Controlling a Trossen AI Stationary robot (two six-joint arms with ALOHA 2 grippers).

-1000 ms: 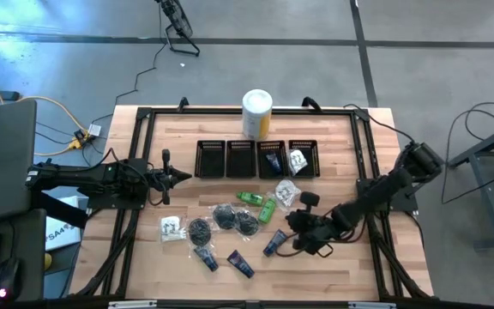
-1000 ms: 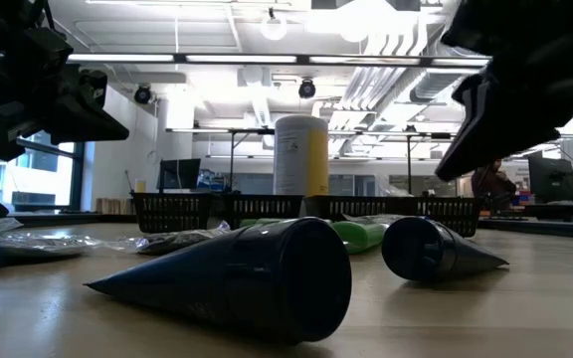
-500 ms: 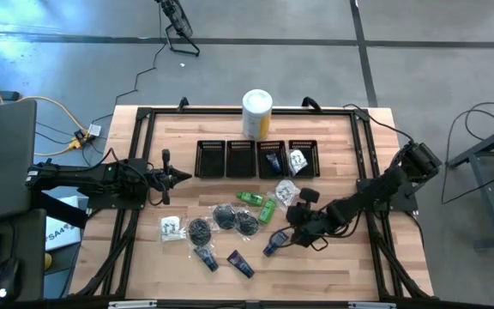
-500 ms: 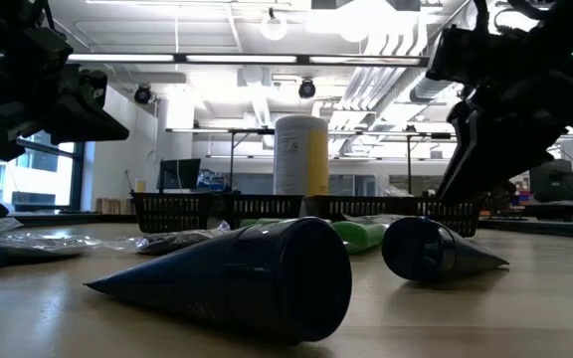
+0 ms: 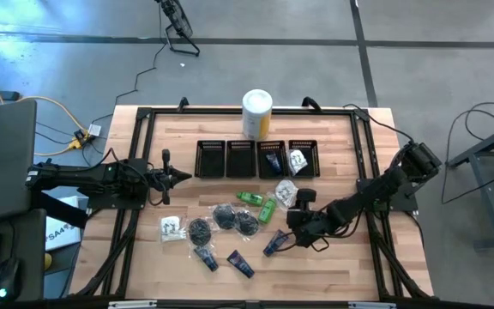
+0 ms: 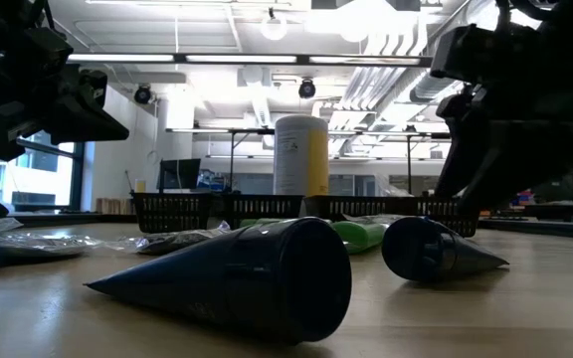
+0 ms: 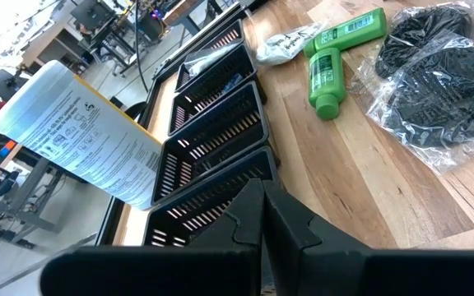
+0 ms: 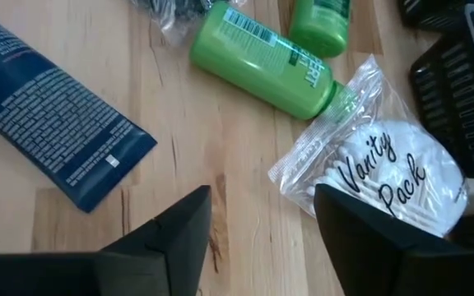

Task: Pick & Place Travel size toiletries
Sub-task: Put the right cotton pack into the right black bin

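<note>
Right gripper [image 8: 257, 218] released, empty, over bare tabletop [image 8: 220, 140] beside Vanity Pack sachet [image 8: 385, 177]; slippery film may skid from fingers

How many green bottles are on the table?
2. One green bottle lies on the wood just in front of the black baskets. The second green bottle lies right beside it, nearer the table's front. None seems hidden.
</note>
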